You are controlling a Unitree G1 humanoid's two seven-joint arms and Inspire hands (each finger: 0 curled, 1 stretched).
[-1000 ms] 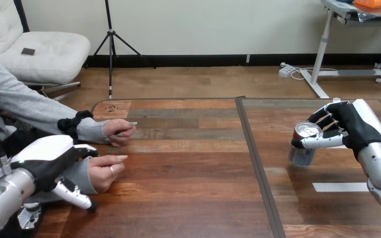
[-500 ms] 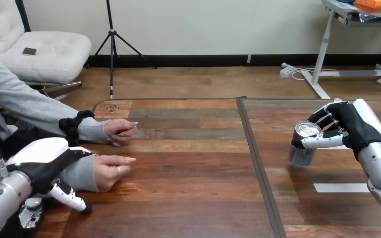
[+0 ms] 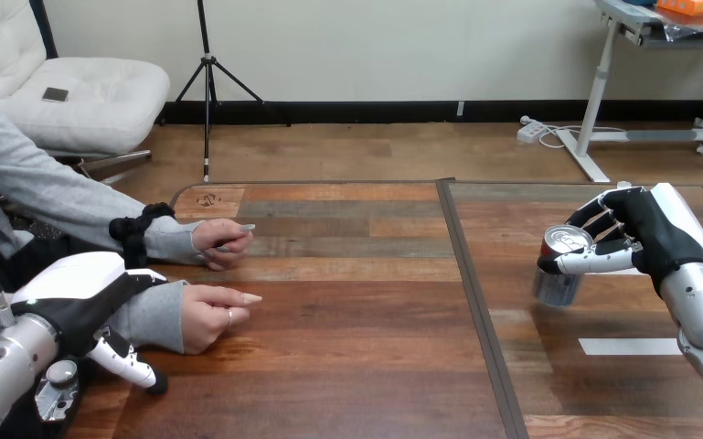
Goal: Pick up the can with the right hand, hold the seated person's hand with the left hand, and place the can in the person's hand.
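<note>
Silver metal drink can (image 3: 559, 274) at right of brown wooden table (image 3: 347, 366), wrapped by curled right robot hand (image 3: 649, 233). Left robot hand (image 3: 82, 293) over sleeve beside person's near hand (image 3: 208, 315); grip impossible to tell. Risk: can dropped crossing wide gap, palm unsteadied.

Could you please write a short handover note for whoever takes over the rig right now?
Right hand: shut on the can, at the right side of the table, far from the person.
Left hand: at the sleeved wrist of the person's nearer hand; I cannot tell whether it grips.
The person's nearer hand lies on the table at the left, palm not upward; the person's farther hand lies beyond it.
Done: can grasped.
Left: make sure of the hold on the person's hand, carry the can across, and place it in that hand.
</note>
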